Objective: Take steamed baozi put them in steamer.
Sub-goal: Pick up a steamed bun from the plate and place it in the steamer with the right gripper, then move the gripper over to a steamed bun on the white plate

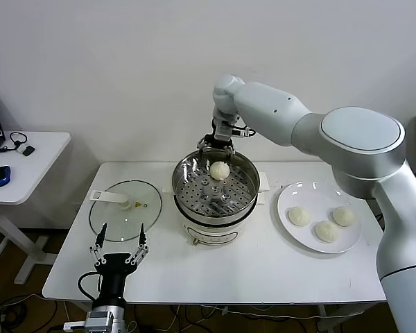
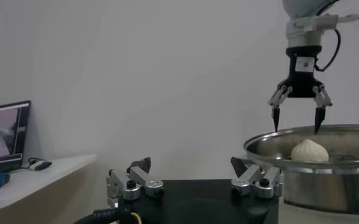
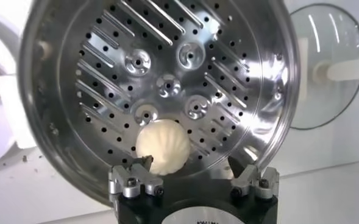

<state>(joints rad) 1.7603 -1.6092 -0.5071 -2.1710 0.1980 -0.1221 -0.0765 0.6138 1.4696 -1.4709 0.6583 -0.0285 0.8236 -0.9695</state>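
Observation:
One steamed baozi lies on the perforated tray of the steamer, toward its far side; it also shows in both wrist views. My right gripper hangs just above that bun at the steamer's far rim, open and holding nothing. Three more baozi rest on the white plate to the right of the steamer. My left gripper is parked open at the table's front left edge, with nothing between its fingers.
A flat glass lid with a white handle lies left of the steamer, just beyond the left gripper. A small side table with a mouse stands farther left. The wall is close behind the steamer.

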